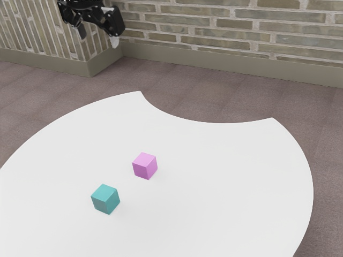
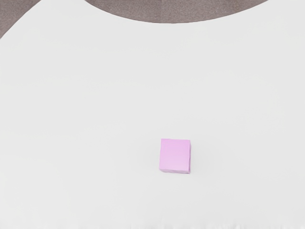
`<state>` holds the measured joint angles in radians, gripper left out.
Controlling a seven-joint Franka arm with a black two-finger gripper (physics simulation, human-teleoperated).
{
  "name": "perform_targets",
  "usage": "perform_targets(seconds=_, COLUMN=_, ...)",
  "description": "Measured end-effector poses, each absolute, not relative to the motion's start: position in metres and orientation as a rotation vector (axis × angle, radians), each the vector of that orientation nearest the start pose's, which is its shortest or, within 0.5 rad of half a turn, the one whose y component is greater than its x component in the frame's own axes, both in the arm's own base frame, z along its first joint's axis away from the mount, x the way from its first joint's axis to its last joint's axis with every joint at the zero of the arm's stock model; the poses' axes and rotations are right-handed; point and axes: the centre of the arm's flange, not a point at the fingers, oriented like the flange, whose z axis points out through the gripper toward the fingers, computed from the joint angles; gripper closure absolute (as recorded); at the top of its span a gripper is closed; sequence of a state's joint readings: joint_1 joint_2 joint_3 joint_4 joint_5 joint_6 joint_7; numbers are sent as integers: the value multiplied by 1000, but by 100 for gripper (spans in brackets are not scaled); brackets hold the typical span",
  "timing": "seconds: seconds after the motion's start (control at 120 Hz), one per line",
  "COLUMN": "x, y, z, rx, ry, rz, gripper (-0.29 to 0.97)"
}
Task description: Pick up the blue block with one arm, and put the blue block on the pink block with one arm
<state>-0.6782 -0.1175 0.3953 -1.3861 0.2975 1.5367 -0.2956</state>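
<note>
One blue block (image 1: 105, 198), teal in shade, flat on the white table (image 1: 225, 187), toward the exterior view's lower left. It is untouched, with nothing on or against it.

One pink block (image 1: 144, 165), also flat on the table, just beyond the blue one and a little toward the exterior view's right. The two are near each other but apart, with a clear gap between. In the wrist view the pink block (image 2: 175, 156) sits on bare table (image 2: 95, 95), roughly below the hand.

One gripper (image 1: 113, 40), black, high at the exterior view's upper left, well apart from both blocks and carrying nothing. Whether it stands wide or narrow cannot be told from this angle.

Step in hand, as judged: the approach, with pick-up not yet begun. The next move calls for travel across to the blue block, then a descent squarely over it to straddle two opposite faces while keeping off the pink neighbour.

Edges and room: the table has a curved cut-out on its far side and a rounded rim toward the exterior view's right. Both blocks lie well inside. Open white surface surrounds them, and nothing stands in the descent path. Beyond are brown floor (image 1: 53, 85) and a brick wall (image 1: 241, 27).
</note>
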Motion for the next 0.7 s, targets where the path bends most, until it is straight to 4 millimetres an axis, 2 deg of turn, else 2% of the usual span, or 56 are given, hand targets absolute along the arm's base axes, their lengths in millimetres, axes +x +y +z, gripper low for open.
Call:
perform_targets(seconds=0.075, x=491, y=-96, z=766, rx=-2933, ry=-75, rz=-411, gripper=0)
perform_targets(seconds=0.317, x=490, y=-82, z=754, rx=-2913, ry=-98, rz=-286, gripper=0)
perform_targets(seconds=0.45, x=510, y=-80, z=721, rx=-2877, ry=-120, rz=-179, gripper=0)
perform_targets(seconds=0.567, x=520, y=-81, z=687, rx=-2864, ry=-92, rz=-95, gripper=0)
perform_targets(seconds=0.7, x=529, y=-62, z=640, rx=-2866, ry=-104, rz=-3, gripper=0)
